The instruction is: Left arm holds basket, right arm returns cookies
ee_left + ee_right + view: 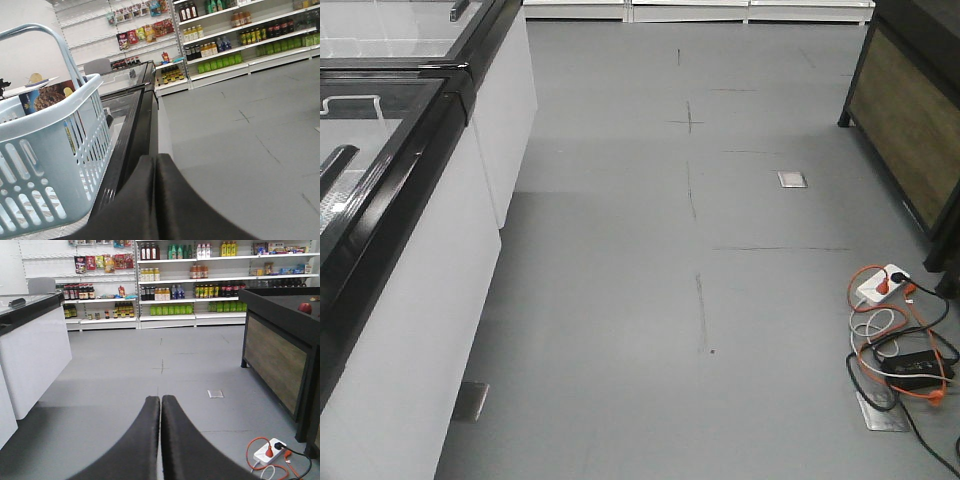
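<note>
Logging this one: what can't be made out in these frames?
Cookie box: in the left wrist view, the basket wall hides all but its top; name unreadable.
The basket itself: cut by the left and bottom edges there; absent from the other views.
Left gripper and right gripper: only shut fingers show, each in its own wrist view; the front view shows neither.
Bottles on shelves: labels too small.

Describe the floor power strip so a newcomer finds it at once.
Find the dark wood-panelled counter on the right of the front view. On the grey floor near its foot lies a cable tangle; the power strip is the white block with an orange plug, unlike the black adapter nearby.
</note>
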{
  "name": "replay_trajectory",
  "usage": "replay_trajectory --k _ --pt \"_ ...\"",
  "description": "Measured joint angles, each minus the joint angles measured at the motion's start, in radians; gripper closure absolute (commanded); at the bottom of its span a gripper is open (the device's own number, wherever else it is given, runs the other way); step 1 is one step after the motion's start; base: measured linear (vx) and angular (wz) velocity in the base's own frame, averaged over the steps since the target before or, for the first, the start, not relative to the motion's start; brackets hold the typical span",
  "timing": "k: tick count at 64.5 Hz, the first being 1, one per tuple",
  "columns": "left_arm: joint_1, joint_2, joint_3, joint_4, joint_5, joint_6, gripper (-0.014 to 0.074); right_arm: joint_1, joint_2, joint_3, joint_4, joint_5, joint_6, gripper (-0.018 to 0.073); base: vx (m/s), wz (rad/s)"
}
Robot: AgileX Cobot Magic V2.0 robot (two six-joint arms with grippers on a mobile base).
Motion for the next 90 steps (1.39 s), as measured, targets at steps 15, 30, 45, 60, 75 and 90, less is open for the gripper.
replay_trajectory --k 15,30,45,60,75,90 --pt "0.000 0.000 0.000 0.000 0.000 0.000 0.0603 0.000 0.000 0.000 0.000 0.000 0.000 0.0563 0.00 0.00" --pt "0.000 0.000 0.000 0.000 0.000 0.000 0.0603 0.000 0.000 0.000 0.000 0.000 0.000 0.0563 0.00 0.00" --pt "0.000 0.000 0.000 0.000 0.000 0.000 0.0603 0.000 0.000 0.000 0.000 0.000 0.000 0.0563 0.00 0.00" --pt "0.000 0.000 0.000 0.000 0.000 0.000 0.0603 0.000 0.000 0.000 0.000 0.000 0.000 0.0563 0.00 0.00" --pt "0.000 0.000 0.000 0.000 0.000 0.000 0.0603 0.000 0.000 0.000 0.000 0.000 0.000 0.0563 0.00 0.00" --pt "0.000 0.000 0.000 0.000 0.000 0.000 0.0603 0.000 0.000 0.000 0.000 0.000 0.000 0.0563 0.00 0.00"
